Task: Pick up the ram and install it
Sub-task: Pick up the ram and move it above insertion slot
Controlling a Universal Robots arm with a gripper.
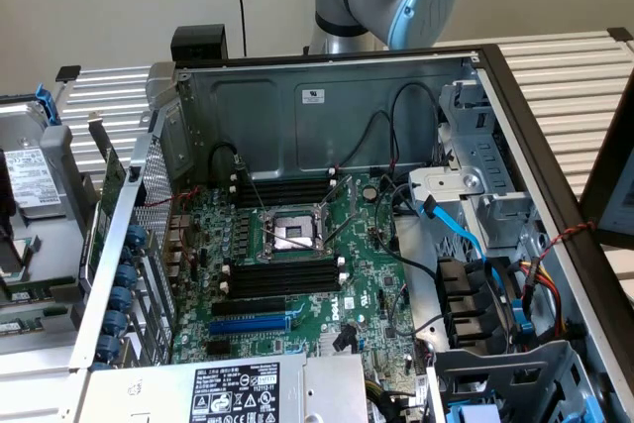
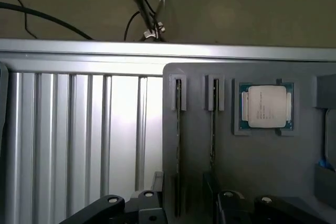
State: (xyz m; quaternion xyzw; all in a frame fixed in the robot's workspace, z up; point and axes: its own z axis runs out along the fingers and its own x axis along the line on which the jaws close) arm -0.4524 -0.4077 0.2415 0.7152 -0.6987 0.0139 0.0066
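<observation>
The ram (image 2: pixel 178 145) stands on edge in a slot of a grey tray (image 2: pixel 252 177), showing as a thin dark strip. A second stick (image 2: pixel 212 129) stands in the next slot just beside it, and a processor chip (image 2: pixel 265 106) lies further along the tray. The gripper (image 2: pixel 189 211) hangs over the ram, jaws spread wide and grasping nothing. The tray rests on a ribbed metal table (image 2: pixel 79 129). In the exterior view the computer case (image 1: pixel 258 116) lies open with its motherboard (image 1: pixel 367 255) showing
</observation>
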